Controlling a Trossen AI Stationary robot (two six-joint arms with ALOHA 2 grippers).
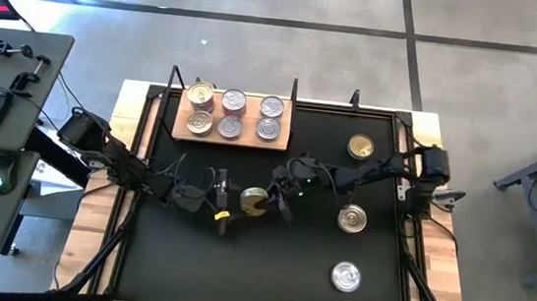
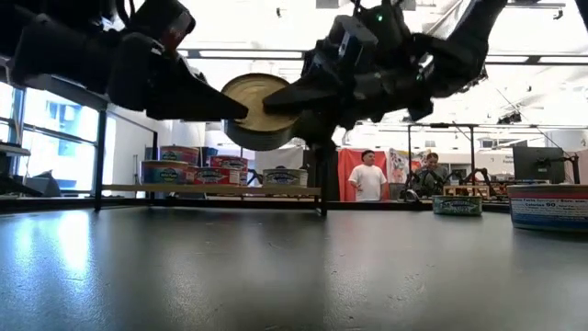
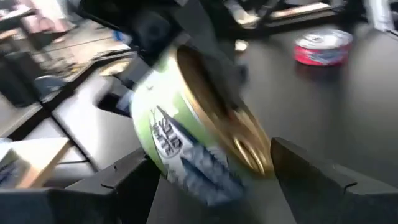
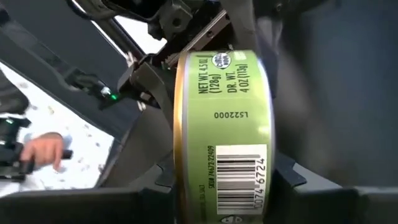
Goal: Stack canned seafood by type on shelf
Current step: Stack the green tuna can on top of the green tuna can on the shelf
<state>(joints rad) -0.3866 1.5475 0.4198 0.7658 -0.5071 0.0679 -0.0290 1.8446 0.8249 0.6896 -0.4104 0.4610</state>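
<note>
Low view shows the gold-lidded can (image 2: 262,110) lifted on edge above the table, clamped by the right gripper (image 2: 308,101); the left gripper (image 2: 225,106) stands spread beside it. Withdraw left clear, then level the can before carrying it to the shelf (image 1: 231,135).

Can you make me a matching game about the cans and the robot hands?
Things:
1. green can
2. shelf
3. left gripper
4. gold-lid can

States:
A. open, next to the green can
B. carries six cans
C. up in the air on its edge, in the right gripper
D. sits alone on the black table

Pairs: 1-C, 2-B, 3-A, 4-D
</note>
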